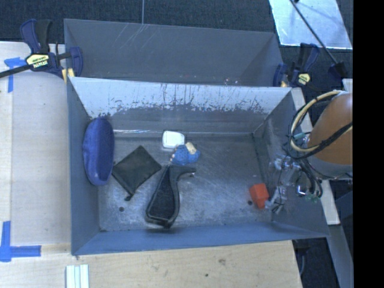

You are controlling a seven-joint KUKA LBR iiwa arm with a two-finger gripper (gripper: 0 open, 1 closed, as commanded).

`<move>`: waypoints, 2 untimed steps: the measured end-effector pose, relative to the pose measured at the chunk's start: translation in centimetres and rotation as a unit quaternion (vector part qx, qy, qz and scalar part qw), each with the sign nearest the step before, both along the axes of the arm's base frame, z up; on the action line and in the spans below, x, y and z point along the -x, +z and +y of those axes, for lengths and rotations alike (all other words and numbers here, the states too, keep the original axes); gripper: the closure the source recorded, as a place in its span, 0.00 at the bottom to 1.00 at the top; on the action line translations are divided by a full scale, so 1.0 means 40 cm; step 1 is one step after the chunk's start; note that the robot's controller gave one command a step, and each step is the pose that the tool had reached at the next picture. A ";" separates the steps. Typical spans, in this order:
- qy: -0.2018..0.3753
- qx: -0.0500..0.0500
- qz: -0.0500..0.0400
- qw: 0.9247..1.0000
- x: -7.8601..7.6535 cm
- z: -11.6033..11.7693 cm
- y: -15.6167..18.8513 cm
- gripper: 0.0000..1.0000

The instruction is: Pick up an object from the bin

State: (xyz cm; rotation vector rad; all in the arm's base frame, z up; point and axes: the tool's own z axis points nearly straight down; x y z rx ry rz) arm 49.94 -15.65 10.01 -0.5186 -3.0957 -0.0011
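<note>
black handled tool [163, 198] lies nearest; at right the end effector [277, 191] hangs just beside an orange block [258, 195], likely its target; apart or together, cannot tell.

Dim light; pale sheen along the bin's [180, 104] back wall.

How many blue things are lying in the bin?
2. A big blue oval thing lies by the left wall of the bin, and a small blue lump lies mid-bin beside a white piece. Little is heaped, so likely none is hidden.
</note>
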 end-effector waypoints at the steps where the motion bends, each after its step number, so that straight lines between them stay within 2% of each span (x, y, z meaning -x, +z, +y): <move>1: -0.100 -0.005 -0.002 0.995 -0.015 0.016 -0.070 0.00; 2: -0.097 -0.001 -0.002 0.995 -0.017 0.023 -0.069 0.00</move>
